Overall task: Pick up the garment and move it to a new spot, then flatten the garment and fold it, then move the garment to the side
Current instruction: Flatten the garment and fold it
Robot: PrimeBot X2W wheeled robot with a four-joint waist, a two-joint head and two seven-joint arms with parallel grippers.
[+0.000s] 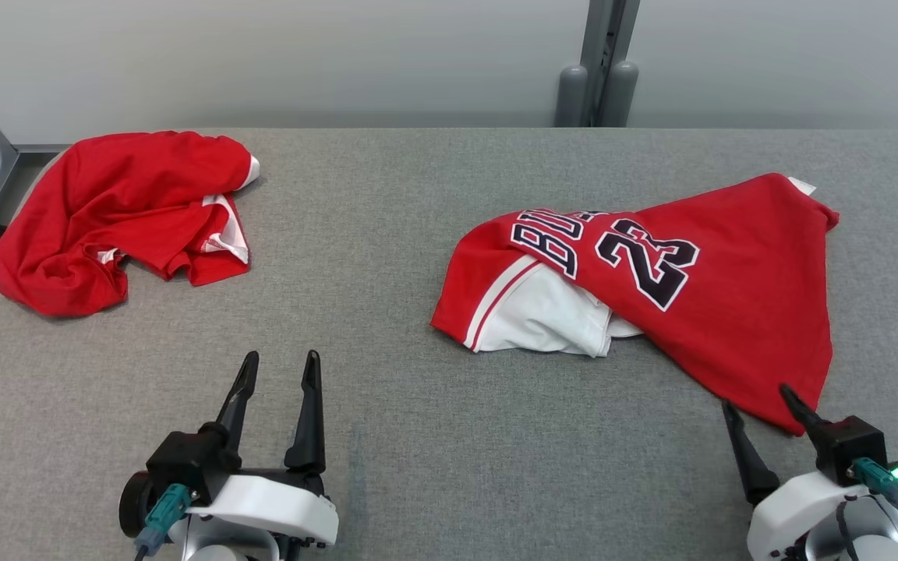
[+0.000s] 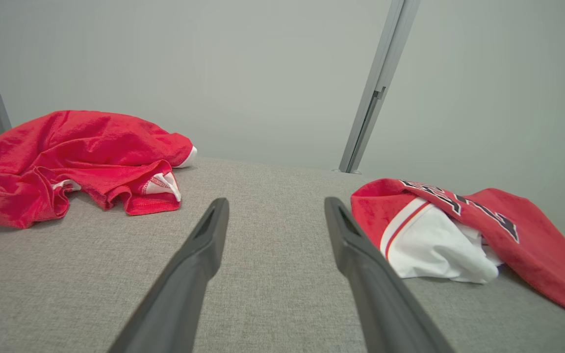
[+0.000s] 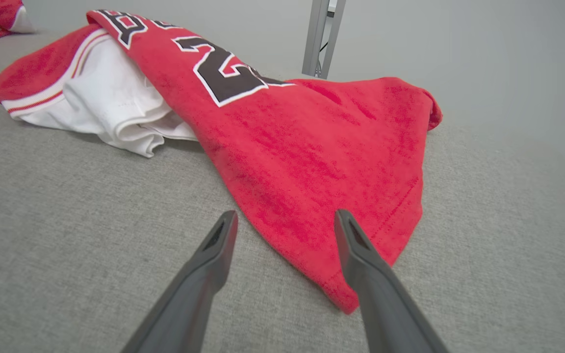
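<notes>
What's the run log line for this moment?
basketball jersey: crumpled, unfolded | left tool: open over table | right tool: open at jersey corner

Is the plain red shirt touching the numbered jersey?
Apart. The head view shows bare grey table between the plain red shirt and the numbered jersey.

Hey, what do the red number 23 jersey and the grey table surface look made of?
The red number 23 jersey: soft matte knit fabric, possibly polyester; it drapes in folds and shows a stitched hem. The grey table surface: matte woven textile covering, judging by its fine heathered weave.
</notes>
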